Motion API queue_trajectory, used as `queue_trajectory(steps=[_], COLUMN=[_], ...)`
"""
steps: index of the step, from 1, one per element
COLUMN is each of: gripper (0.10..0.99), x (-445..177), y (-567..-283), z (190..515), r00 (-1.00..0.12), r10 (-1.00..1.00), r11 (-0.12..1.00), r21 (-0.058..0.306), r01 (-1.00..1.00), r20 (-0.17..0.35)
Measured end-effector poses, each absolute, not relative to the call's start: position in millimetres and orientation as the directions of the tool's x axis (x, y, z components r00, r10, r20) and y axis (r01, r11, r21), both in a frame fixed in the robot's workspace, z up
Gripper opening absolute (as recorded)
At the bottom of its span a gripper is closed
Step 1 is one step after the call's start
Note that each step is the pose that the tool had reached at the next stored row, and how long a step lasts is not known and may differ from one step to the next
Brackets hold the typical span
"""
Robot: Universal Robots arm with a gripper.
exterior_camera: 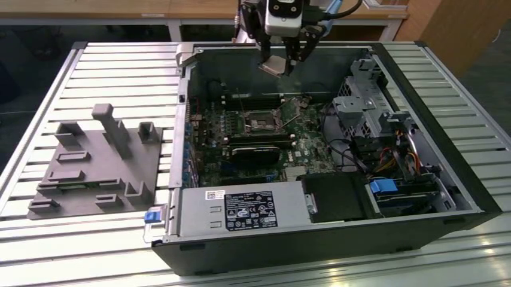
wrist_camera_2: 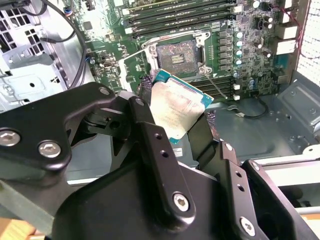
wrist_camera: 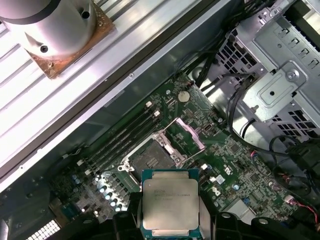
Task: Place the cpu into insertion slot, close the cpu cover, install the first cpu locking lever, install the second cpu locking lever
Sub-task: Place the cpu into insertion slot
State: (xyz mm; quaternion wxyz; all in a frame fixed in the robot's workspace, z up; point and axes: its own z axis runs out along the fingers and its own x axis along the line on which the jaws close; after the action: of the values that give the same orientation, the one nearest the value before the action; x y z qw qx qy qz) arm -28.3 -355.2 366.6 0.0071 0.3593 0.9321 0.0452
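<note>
An open computer case is seen lying on its side on a slatted metal table, with a green circuit board exposed inside. In the exterior view, the gripper is held above the far part of the case, well clear of the board. Its two black fingers are pinched on the cpu, a small flat square chip with a pale metal face, which is gripped by two opposite edges and hangs tilted in the air.

The insertion slot is seen on the board below the chip and apart from it. Its dark centre is uncovered and nothing is seated in it. The cpu cover, a thin silvery frame, is flipped up and back beside the slot, so the slot is left open. Long dark memory slots run just beside the socket.

At the exterior view's left, a grey moulded fixture with upright posts is set on the table beside the case. A labelled metal power supply box is fitted along the case's near edge.
</note>
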Motion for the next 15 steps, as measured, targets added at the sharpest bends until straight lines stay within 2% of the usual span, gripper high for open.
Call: queue_trajectory(steps=[15], gripper=[0.541], x=[-28.3], y=[-355.2], z=[366.2], r00=[-0.681], r10=[0.732], r11=[0.677], r21=[0.089], r01=[0.731], r20=[0.019])
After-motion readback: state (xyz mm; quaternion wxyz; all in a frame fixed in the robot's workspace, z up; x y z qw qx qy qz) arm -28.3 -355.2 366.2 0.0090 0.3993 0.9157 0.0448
